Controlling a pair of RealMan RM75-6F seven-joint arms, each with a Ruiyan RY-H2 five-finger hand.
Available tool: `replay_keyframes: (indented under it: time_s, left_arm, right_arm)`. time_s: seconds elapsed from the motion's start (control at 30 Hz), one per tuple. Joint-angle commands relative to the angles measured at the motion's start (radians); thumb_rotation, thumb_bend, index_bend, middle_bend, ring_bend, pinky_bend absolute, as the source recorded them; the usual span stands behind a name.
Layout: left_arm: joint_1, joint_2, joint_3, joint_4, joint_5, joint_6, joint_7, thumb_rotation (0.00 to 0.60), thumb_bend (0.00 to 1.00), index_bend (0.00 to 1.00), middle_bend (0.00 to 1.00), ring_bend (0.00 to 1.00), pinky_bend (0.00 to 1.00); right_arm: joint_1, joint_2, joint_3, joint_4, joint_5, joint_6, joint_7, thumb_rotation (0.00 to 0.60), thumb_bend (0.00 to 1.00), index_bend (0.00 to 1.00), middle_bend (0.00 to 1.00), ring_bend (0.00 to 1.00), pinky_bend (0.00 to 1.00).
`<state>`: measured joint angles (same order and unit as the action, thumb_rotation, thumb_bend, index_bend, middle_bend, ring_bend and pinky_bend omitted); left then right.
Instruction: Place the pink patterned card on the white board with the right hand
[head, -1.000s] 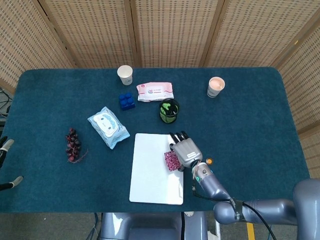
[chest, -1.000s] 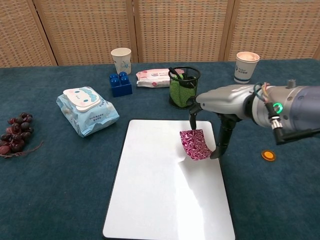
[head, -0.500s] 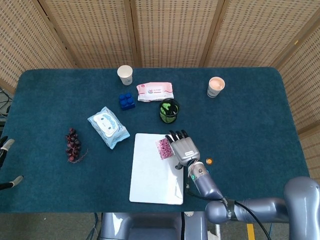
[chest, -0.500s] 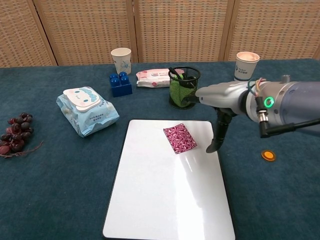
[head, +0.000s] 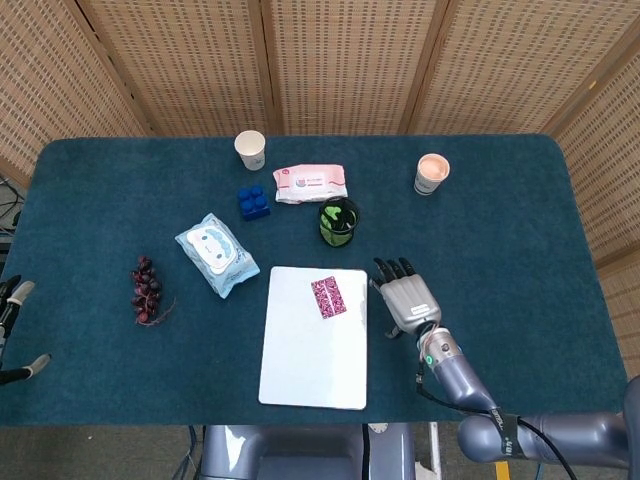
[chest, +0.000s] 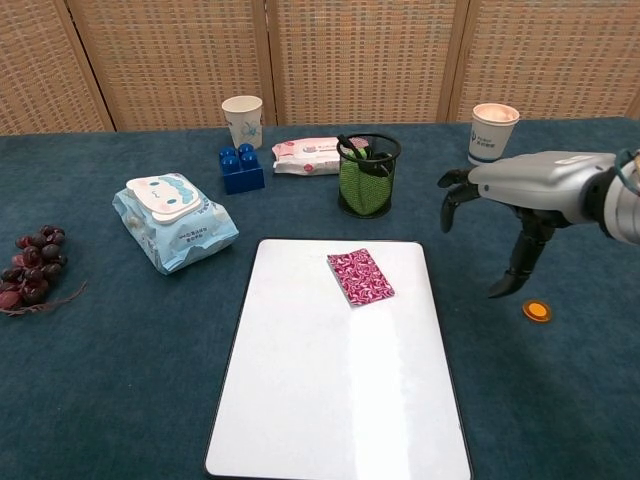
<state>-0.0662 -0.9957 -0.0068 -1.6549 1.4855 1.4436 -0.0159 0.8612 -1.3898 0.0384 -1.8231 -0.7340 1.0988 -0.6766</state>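
The pink patterned card lies flat on the upper right part of the white board. My right hand hovers to the right of the board, off its edge, fingers spread and holding nothing. It is apart from the card. At the far left edge of the head view, only a bit of my left hand shows; two of its fingers can be made out.
A black mesh pen holder stands just behind the board. A small orange disc lies under my right hand. Wet wipes pack, blue brick, two paper cups, pink pack and grapes lie around.
My right hand let go of the card on the board, then drew away to the right, off the board. The card now lies flat and still.
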Motion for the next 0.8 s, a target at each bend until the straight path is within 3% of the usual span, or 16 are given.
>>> replay_keyframes:
  time_s: [0.03,0.23,0.8]
  left_arm:
    - [0.001,-0.002,0.001,-0.003,0.003,0.003,0.007,0.6,0.0,0.0,0.0,0.0,0.0]
    - [0.001,-0.007,0.001,-0.006,-0.001,0.0,0.02,0.6,0.0,0.0,0.0,0.0,0.0]
    - [-0.005,-0.009,-0.002,-0.002,-0.012,-0.013,0.022,0.6,0.0,0.0,0.0,0.0,0.0]
  right_arm:
    - [-0.087,-0.015,-0.07,0.133,-0.171,-0.015,0.136,0.6,0.19,0.34,0.0,0.0,0.0]
    - [-0.124,-0.049,-0.094,0.231,-0.247,-0.043,0.205,0.6,0.26,0.35,0.0,0.0,0.0]
    - [-0.192,-0.094,-0.101,0.384,-0.347,-0.094,0.304,0.6,0.26,0.38,0.0,0.0,0.0]
